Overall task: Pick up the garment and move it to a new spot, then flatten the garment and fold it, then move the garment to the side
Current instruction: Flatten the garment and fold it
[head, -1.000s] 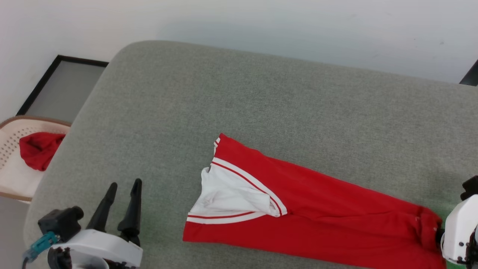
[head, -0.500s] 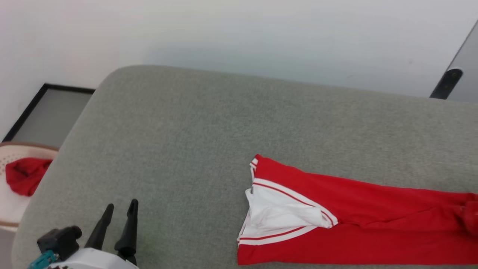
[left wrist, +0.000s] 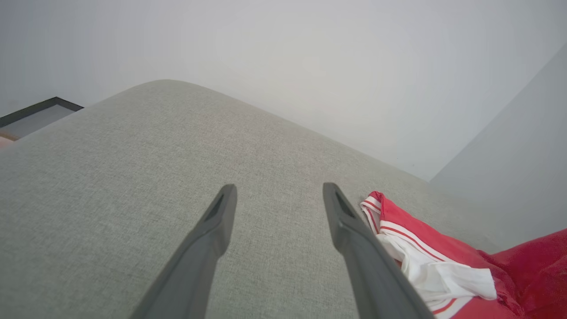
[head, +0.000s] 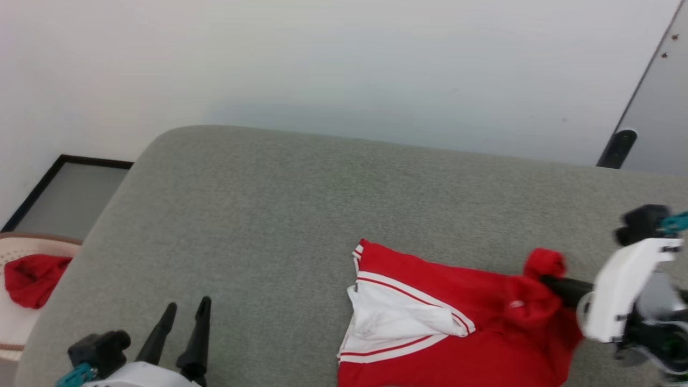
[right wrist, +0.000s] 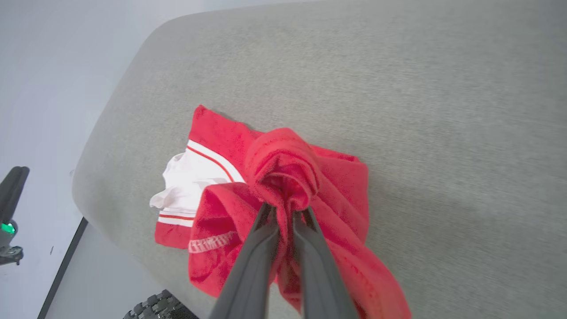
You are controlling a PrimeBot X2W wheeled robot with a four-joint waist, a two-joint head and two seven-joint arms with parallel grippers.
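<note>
The garment (head: 430, 301), a red jersey with a white sleeve and red-striped white trim, lies on the grey cushion (head: 258, 215) at the lower right of the head view. Some white stitching shows on the red cloth. My right gripper (head: 545, 280) is shut on a bunched red end of it, held a little above the rest of the cloth. In the right wrist view the gripper (right wrist: 285, 210) pinches that bunch while the garment (right wrist: 208, 177) drapes below. My left gripper (head: 188, 305) stands open at the lower left, apart from the cloth. The left wrist view shows the left gripper (left wrist: 279, 188) over bare cushion, the garment (left wrist: 425, 248) to its right.
A pale perforated basket (head: 32, 244) holding a smaller plain red cloth (head: 29, 274) sits off the cushion's left end. A dark-framed panel (head: 64, 188) lies behind it. A white wall runs behind the cushion, and a dark post (head: 615, 148) stands at the far right.
The head camera has shifted. My right gripper has lifted the garment's right end and carried it left, so the long red strip now bunches over itself. The left gripper stays open.
</note>
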